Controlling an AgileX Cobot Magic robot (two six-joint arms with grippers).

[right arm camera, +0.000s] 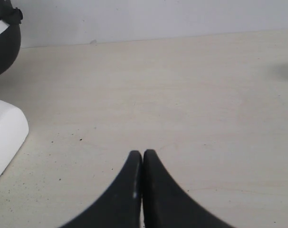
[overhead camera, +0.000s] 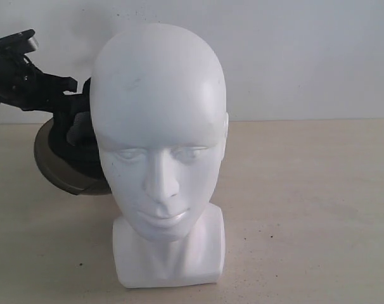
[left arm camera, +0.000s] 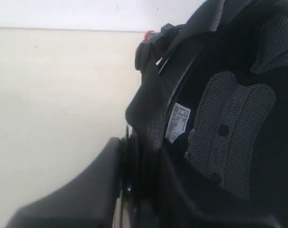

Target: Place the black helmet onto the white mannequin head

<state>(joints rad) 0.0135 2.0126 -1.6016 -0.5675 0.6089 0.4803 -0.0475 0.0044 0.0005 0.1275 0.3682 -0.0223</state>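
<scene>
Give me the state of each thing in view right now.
helmet: off the head, behind it, rim gripped.
head: upright on the table, bare.
left pincer: shut on the helmet rim.
right pincer: shut, empty, over the table.

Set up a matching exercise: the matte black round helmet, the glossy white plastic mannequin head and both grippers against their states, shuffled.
1. matte black round helmet
2. glossy white plastic mannequin head
3. left gripper
4. right gripper

A. shut, empty
B. upright in front, bare
C. partly hidden behind the head
D. clamped on the helmet's rim

Pairs: 1-C, 2-B, 3-D, 4-A
</scene>
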